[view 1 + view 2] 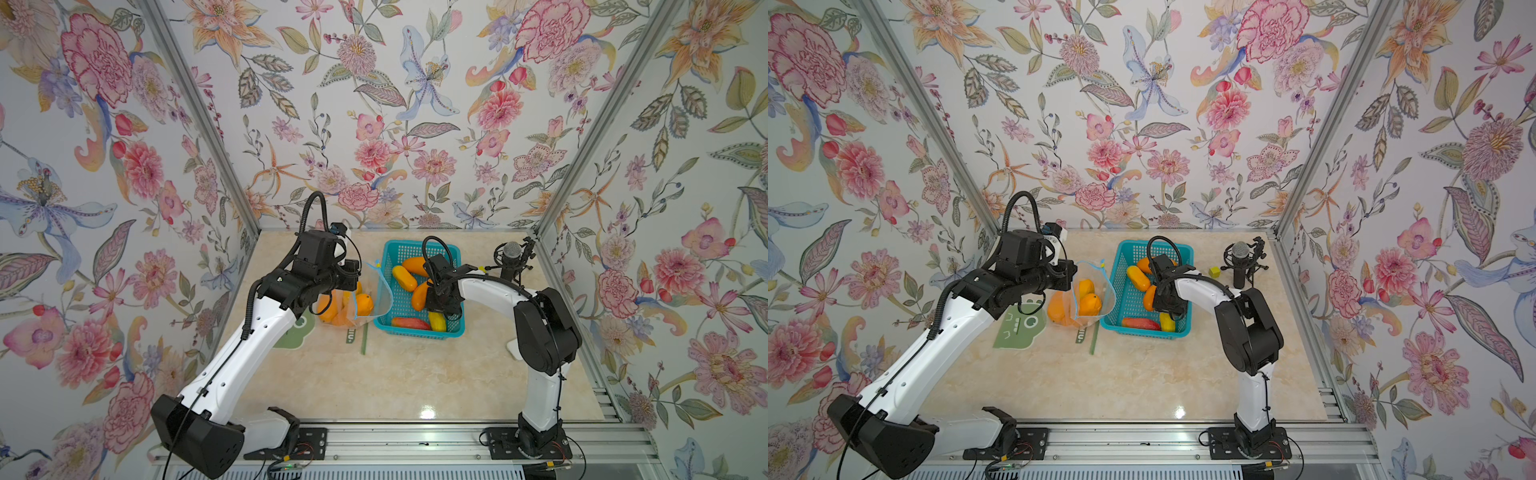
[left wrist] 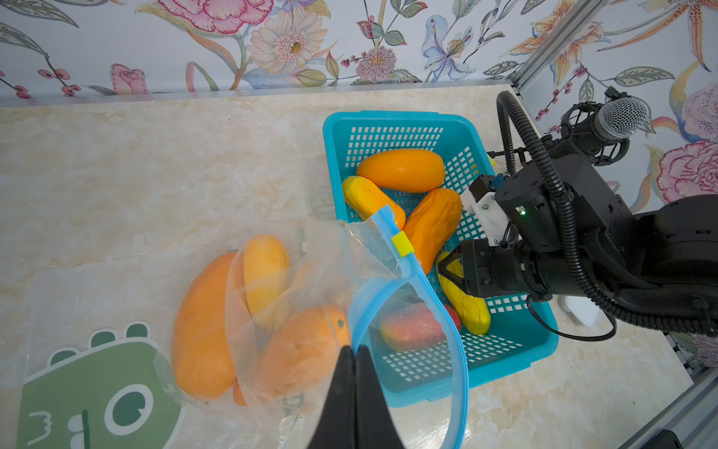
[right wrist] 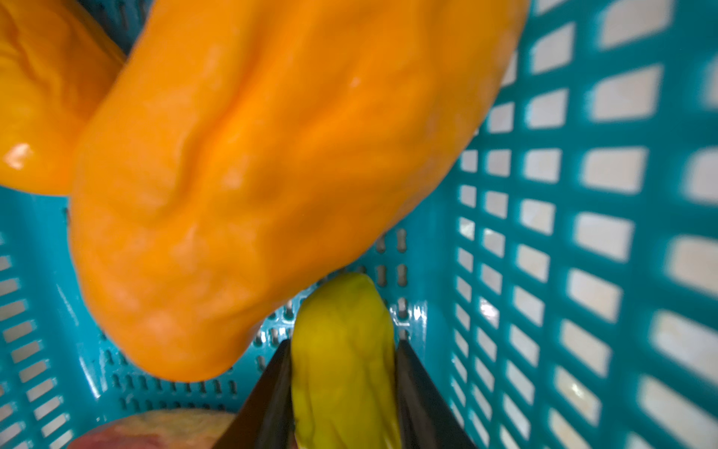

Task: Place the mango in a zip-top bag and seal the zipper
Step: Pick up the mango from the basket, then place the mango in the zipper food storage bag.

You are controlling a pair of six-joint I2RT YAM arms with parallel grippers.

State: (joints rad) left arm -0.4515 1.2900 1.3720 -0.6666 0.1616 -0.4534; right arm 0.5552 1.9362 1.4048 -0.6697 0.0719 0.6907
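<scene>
My left gripper [image 2: 353,348] is shut on the blue zipper rim of the clear zip-top bag [image 2: 423,283] and holds its mouth up and open beside the basket. The yellow slider [image 2: 402,244] sits at the rim's far end. Several orange mangoes [image 2: 299,350] lie inside the bag [image 1: 1096,291]. My right gripper [image 3: 345,342] reaches down into the teal basket [image 1: 415,249], with both fingers pressed against the sides of a yellow mango [image 3: 342,350] that lies on the basket floor [image 2: 466,307]. In both top views the wrist hides these jaws.
The basket also holds orange mangoes [image 3: 272,175] and a red one [image 2: 412,326]. A large orange mango [image 2: 202,330] lies in the bag, next to a green dinosaur print [image 1: 1017,328]. A microphone [image 1: 512,253] stands at the back right, with a small yellow cube [image 1: 1214,272] beside it.
</scene>
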